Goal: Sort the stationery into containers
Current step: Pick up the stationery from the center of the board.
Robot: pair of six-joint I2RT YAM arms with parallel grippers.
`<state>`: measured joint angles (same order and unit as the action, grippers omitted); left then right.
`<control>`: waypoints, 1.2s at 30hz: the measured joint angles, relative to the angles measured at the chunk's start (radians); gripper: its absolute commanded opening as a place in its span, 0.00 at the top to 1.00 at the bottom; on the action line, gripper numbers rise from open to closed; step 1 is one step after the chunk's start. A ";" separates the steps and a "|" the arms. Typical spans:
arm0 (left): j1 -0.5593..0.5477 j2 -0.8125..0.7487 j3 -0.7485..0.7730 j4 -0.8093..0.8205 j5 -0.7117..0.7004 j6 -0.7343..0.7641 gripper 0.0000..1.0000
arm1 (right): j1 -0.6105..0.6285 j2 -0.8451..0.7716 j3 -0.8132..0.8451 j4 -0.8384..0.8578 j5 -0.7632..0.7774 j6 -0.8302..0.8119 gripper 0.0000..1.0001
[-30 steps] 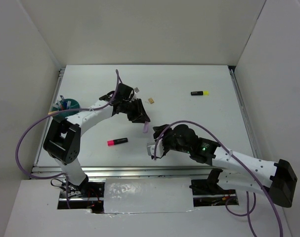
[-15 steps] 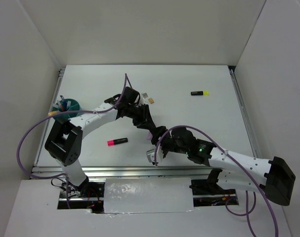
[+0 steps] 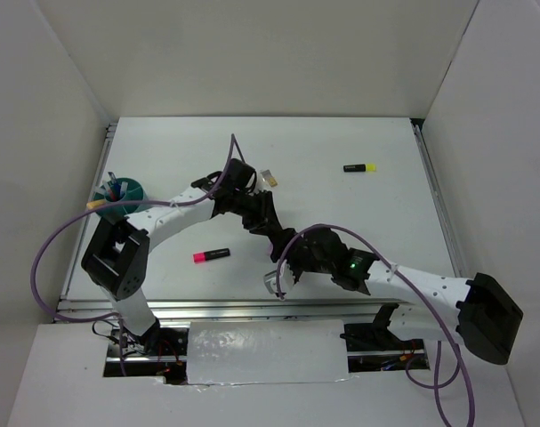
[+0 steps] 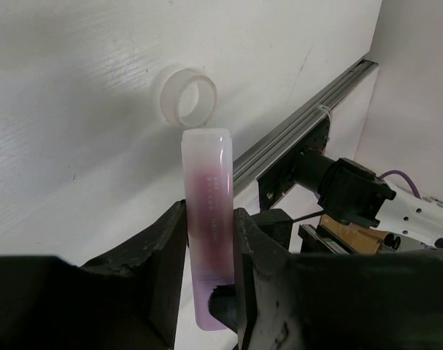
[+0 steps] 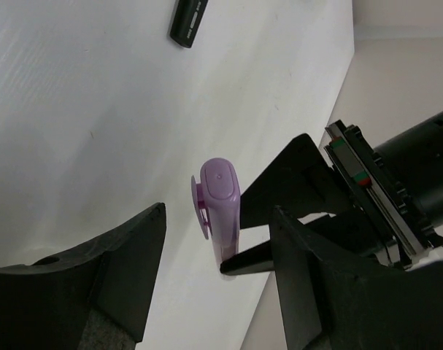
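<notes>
- The lilac marker [image 4: 206,168], clamped in the left gripper [image 4: 209,219], hangs over the worktop [image 3: 341,213] at its near middle, long axis aimed at the right arm.
- The right gripper [image 5: 220,240], spread wide, flanks its cap without touching.
- The teal cup [image 3: 118,191] sits far left, nearer the left arm.

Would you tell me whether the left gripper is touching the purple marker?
Touching: in the left wrist view, the left gripper clamps the purple marker from both sides.

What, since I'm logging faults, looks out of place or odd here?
Nothing is spilled or broken. The one odd thing: the left gripper holds a pale purple translucent marker in the air, its capped end between the right gripper's open fingers, far from the round teal plastic cup at the left edge.
</notes>
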<state>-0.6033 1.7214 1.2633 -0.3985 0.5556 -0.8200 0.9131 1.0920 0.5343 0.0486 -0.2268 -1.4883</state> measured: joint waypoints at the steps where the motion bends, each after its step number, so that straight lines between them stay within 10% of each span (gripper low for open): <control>1: -0.003 -0.001 0.000 0.003 0.000 0.003 1.00 | -0.002 0.010 0.000 0.010 -0.004 -0.005 0.37; 7: -0.007 -0.017 0.000 0.010 0.003 0.008 0.88 | -0.021 0.033 0.000 0.040 -0.018 -0.028 0.59; 11: 0.008 -0.035 -0.003 0.022 0.017 0.011 0.60 | -0.026 0.028 0.000 0.074 -0.018 -0.035 1.00; 18: 0.149 -0.105 -0.001 0.040 0.093 0.040 0.06 | -0.034 -0.032 -0.013 0.097 -0.011 0.018 1.00; 27: 0.633 -0.323 -0.031 0.295 0.364 0.196 0.17 | -0.082 -0.080 0.247 -0.080 -0.026 0.564 1.00; 36: 0.467 -0.680 -0.169 0.301 0.587 0.596 0.24 | -0.125 -0.082 0.388 -0.131 -0.174 1.133 1.00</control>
<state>-0.1364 1.0412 1.0946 -0.0971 1.1423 -0.2241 0.7879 1.0096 0.9218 -0.0822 -0.4011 -0.3553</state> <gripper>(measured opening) 0.762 0.310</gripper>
